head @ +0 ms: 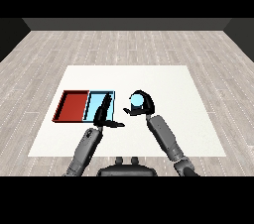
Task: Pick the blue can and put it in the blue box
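The blue can (pixel 135 101) is held above the table, just right of the light blue tray (pixel 95 104). My right hand (pixel 143 105) is curled round the can, with its fingers round the far side and its thumb across the near side. My left hand (pixel 104 115) reaches over the near edge of the light blue tray with straight fingers and holds nothing; its thumb points right toward the can.
The red tray (pixel 73 106) lies directly left of the light blue one, sharing a wall. Both sit at the left of the white table (pixel 168 89). Grey wooden floor surrounds the table.
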Robot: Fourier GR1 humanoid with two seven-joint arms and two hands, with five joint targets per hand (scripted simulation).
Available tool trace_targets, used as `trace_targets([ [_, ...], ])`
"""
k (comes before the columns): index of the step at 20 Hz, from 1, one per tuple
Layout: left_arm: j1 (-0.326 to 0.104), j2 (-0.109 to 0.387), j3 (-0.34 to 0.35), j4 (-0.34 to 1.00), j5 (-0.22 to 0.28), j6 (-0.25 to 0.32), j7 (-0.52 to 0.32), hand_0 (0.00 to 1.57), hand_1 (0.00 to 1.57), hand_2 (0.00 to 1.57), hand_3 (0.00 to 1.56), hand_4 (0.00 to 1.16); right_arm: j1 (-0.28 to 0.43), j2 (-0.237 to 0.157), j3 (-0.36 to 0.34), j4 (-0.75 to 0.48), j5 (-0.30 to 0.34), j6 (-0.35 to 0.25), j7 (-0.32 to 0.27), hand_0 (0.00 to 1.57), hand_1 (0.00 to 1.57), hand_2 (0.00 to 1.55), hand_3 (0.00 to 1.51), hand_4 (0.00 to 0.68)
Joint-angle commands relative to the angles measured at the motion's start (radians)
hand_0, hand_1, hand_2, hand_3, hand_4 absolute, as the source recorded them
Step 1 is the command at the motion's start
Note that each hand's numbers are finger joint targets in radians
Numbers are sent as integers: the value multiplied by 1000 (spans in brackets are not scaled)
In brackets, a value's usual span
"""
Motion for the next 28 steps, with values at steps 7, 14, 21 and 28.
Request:
trace_targets([
  [7,-58,-1,-26,152,29,22,-29,0,0,0,0,0,43,20,-11,-90,54,34,55,1404,1404,1447,1412,662],
  [14,-134,-1,-85,178,62,75,41,0,0,0,0,0,7,23,15,-14,23,56,-39,1399,1399,1443,1405,679],
  [21,-122,-1,-196,290,171,117,-103,0,0,0,0,0,-44,23,67,33,-21,14,-56,1399,1399,1444,1407,666],
  [28,-173,11,-156,238,144,105,-21,0,0,0,0,0,-28,23,88,5,11,5,-47,1408,1408,1429,1391,651],
])
